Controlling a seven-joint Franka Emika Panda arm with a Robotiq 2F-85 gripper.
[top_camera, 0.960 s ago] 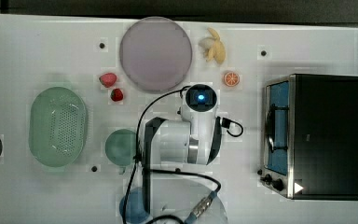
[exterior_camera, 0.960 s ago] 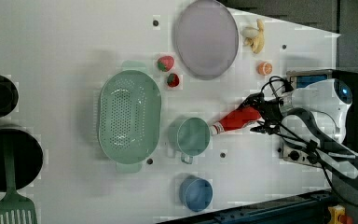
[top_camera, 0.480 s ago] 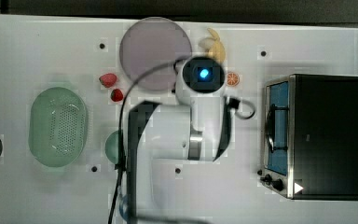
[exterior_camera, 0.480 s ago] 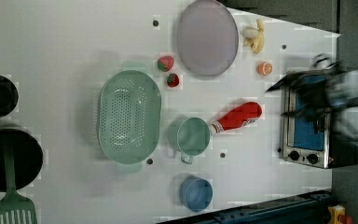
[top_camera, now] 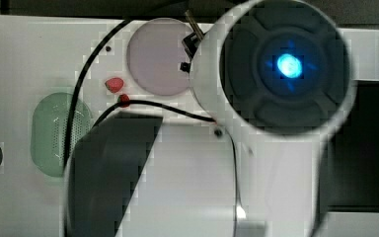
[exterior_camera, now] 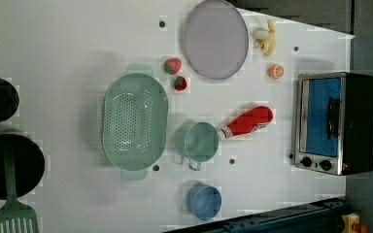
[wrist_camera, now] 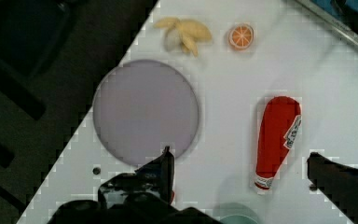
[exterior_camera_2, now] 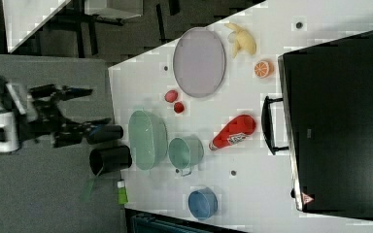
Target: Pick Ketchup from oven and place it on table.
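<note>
1. The ketchup (exterior_camera: 246, 122) lies on its side on the white surface (exterior_camera: 53, 43), between the oven (exterior_camera: 335, 124) and the green mug (exterior_camera: 200, 142), so the placing looks done.
2. The hand (wrist_camera: 240, 170) hangs high above, fingers spread wide, holding nothing.
3. The lilac plate (exterior_camera: 215, 39), strawberries (exterior_camera: 173, 65), colander (exterior_camera: 135, 121) and blue bowl (exterior_camera: 204, 201) lie nearby; nothing crowds the bottle.

White arm (top_camera: 276, 163) w/ black joints, glowing blue light, black cables; black tool (exterior_camera_2: 85, 112).
</note>
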